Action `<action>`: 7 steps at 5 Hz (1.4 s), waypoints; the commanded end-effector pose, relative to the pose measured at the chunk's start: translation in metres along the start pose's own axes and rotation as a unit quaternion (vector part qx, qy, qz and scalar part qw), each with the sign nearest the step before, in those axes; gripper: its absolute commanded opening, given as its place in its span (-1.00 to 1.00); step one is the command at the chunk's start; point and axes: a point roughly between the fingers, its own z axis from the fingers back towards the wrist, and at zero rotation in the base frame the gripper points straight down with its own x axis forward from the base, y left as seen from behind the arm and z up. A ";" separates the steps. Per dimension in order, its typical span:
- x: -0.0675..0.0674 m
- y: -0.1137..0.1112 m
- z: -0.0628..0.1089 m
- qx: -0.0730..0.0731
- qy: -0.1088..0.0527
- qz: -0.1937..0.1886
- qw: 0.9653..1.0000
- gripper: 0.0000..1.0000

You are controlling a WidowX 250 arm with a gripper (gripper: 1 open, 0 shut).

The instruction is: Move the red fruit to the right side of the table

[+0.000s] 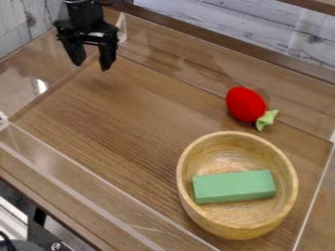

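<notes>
The red fruit (245, 102), a matte strawberry toy with its green cap pointing right, lies on the brown wood-grain table (124, 137) toward the right, just above the wooden bowl. My gripper (90, 58) hangs at the far upper left, pointing down, its black fingers spread open with nothing between them. It is far from the fruit.
A round light wooden bowl (237, 185) sits at the lower right with a green rectangular block (234, 186) inside. Low clear acrylic walls (53, 167) edge the tabletop. A white plank wall runs behind the table.
</notes>
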 end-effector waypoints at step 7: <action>-0.005 -0.034 0.008 -0.002 0.010 0.035 0.999 1.00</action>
